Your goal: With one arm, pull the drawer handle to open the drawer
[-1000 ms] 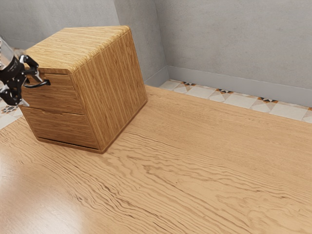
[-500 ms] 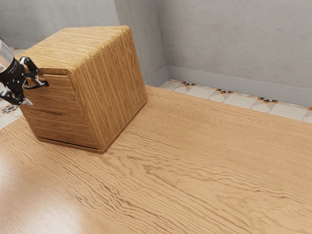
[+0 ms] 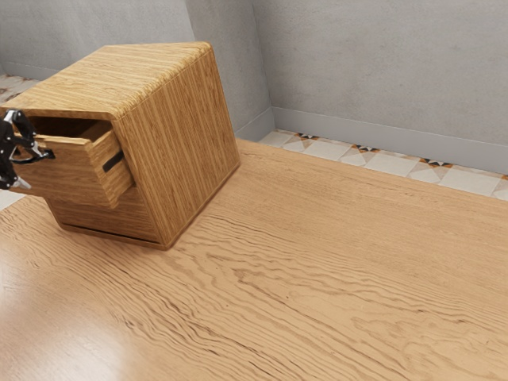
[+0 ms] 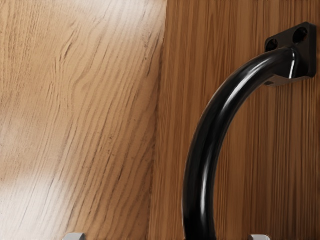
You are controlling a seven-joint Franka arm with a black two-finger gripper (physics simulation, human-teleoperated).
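Observation:
A wooden cabinet (image 3: 163, 103) stands on the wood floor at the exterior view's left. Its top drawer (image 3: 71, 171) sticks out of the cabinet front, with a dark gap showing above it. A black curved handle (image 3: 33, 152) juts from the drawer's front. My gripper (image 3: 16, 152) is at the view's left edge, open around that handle. In the wrist view the black handle (image 4: 210, 140) arcs from under my hand to its mount (image 4: 292, 47) on the drawer front (image 4: 250, 175).
The lower drawer (image 3: 99, 210) sits flush in the cabinet. Grey walls (image 3: 381, 55) meet in a corner behind the cabinet, with a tiled strip (image 3: 397, 163) along their base. Wood floor (image 3: 317, 278) stretches to the exterior view's right.
My gripper has moved toward the exterior view's left with the handle in it, and the top drawer has slid out of the cabinet from flush to well open.

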